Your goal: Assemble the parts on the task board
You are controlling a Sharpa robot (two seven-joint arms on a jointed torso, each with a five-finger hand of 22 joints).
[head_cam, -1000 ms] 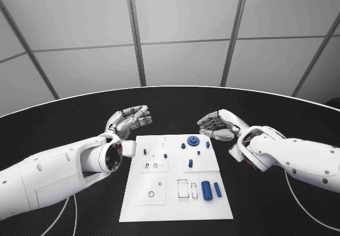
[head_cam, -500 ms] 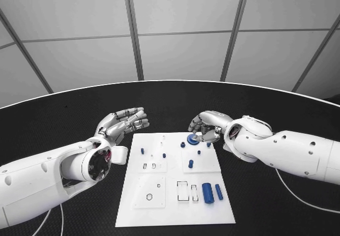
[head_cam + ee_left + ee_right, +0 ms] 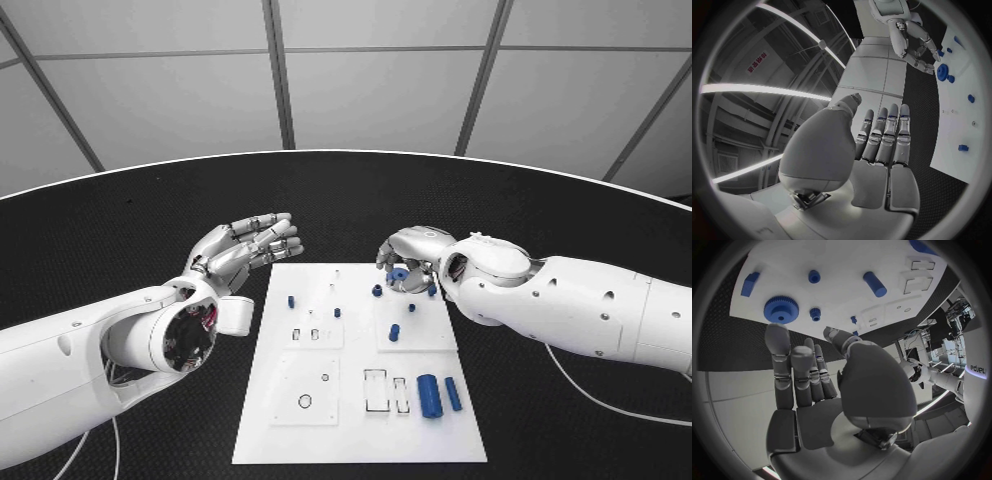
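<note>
The white task board (image 3: 346, 420) lies in the middle of the black table, with several blue parts on it. A blue gear (image 3: 398, 275) sits near the board's far right corner, also seen as the gear (image 3: 781, 309) and the gear (image 3: 943, 74). My right hand (image 3: 414, 258) hovers over that corner, its fingers (image 3: 777, 347) curled and reaching down close to the gear, holding nothing. My left hand (image 3: 245, 245) hangs open and empty beside the board's far left corner. A thick blue cylinder (image 3: 428, 391) and a slimmer pin (image 3: 453, 394) lie near the board's front right.
Small blue pegs (image 3: 290, 300) (image 3: 394, 332) stand on the board's far half. Near the front are a rectangular slot (image 3: 372, 388) and an oval hole (image 3: 306, 401). The black table (image 3: 130, 230) runs wide around the board to its curved white rim.
My right hand has come down over the board's far right corner, close to the gear. The left hand has stayed open in about the same place.
</note>
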